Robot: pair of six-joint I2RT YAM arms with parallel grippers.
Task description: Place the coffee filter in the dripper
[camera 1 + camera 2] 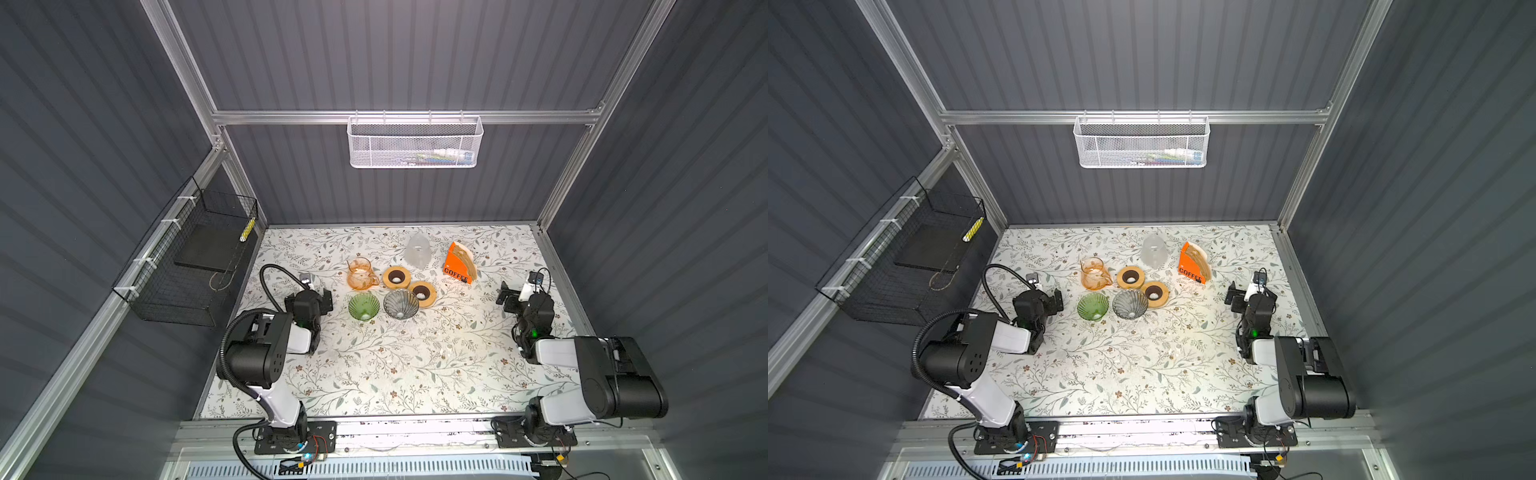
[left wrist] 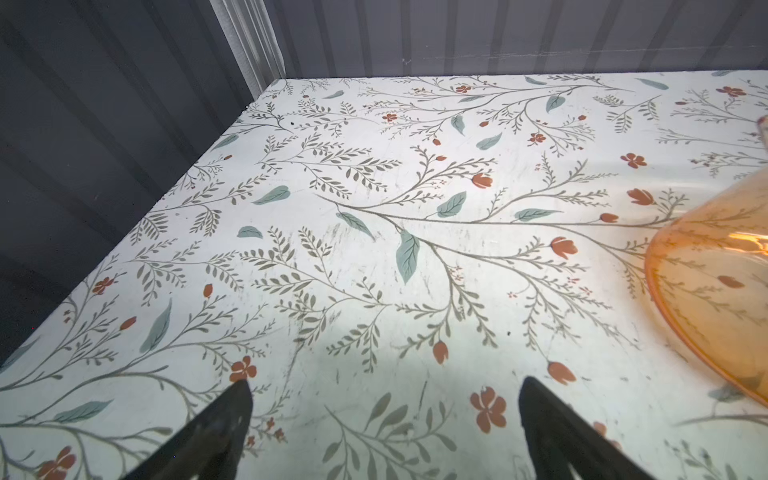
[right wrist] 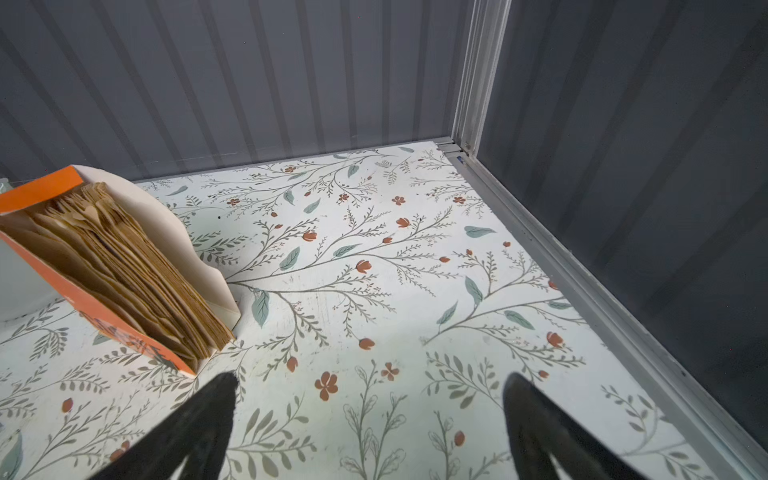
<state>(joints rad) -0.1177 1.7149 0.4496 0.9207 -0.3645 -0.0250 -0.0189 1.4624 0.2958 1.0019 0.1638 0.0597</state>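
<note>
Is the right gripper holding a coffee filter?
No, the right gripper stands open with nothing between its jaws; the filters sit in the orange box.

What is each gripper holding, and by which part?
Nothing. The left gripper and right gripper are both open and empty; the coffee filters sit in their orange box.

Two black-and-white arms (image 1: 286,401), ribbed black cable (image 1: 225,340), green wrist lights (image 1: 533,333)
</note>
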